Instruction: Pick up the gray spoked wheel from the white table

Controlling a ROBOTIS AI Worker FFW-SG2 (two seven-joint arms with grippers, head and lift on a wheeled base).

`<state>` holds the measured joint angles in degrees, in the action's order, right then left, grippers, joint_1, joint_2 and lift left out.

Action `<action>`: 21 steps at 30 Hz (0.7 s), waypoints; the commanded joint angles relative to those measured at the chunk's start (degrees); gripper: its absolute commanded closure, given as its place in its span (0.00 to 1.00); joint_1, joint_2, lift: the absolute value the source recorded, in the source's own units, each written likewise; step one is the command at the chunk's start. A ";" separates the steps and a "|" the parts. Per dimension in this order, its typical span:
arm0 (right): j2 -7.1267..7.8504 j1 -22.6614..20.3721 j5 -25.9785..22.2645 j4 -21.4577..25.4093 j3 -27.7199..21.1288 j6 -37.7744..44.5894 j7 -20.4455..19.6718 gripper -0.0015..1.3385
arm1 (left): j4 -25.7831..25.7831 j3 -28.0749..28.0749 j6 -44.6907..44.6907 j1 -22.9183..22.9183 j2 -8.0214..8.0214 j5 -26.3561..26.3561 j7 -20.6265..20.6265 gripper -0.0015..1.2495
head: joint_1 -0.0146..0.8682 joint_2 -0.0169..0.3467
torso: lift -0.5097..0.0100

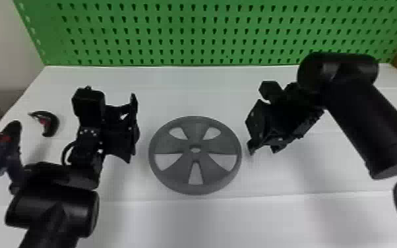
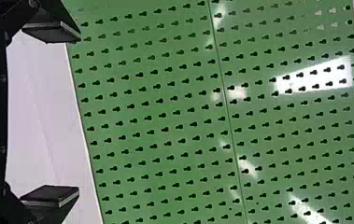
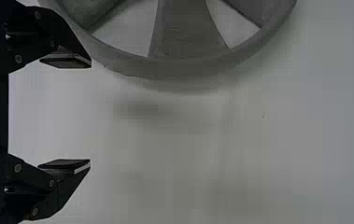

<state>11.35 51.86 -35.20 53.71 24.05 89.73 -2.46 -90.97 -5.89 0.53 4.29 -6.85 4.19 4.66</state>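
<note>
The gray spoked wheel (image 1: pixel 195 132) lies flat on the white table (image 1: pixel 207 217), between the two grippers. My left gripper (image 1: pixel 133 127) is held to the left of the wheel, apart from it. To the wheel's right, close to its rim, is my right gripper (image 1: pixel 262 148). In the left wrist view my left gripper (image 2: pixel 74 114) stands open with nothing between its fingers. The right wrist view has my right gripper (image 3: pixel 89 114) open too, with the rim of the wheel (image 3: pixel 184 67) beside one finger and nothing between the two.
A green pegboard (image 1: pixel 191 33) rises along the table's back edge. On the left side of the table are a small black and red curved object (image 1: pixel 53 123) and a dark device with a red part (image 1: pixel 1 148), close to my left arm.
</note>
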 commanded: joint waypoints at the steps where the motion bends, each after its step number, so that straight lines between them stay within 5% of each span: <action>1: 0.42 1.05 -5.06 0.08 5.74 0.35 0.00 0.37 | 0.00 0.09 0.00 -0.07 0.00 0.03 0.00 0.10 | 0.88 0.10 | 0.81; 21: 0.07 2.46 -13.76 1.48 12.95 0.35 0.00 0.37 | 0.00 0.00 0.00 -0.07 0.00 0.03 0.00 0.10 | 0.88 0.10 | 0.81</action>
<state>11.46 54.22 -48.45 55.18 36.66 89.73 -2.46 -90.97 -5.82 0.53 4.22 -6.85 4.19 4.66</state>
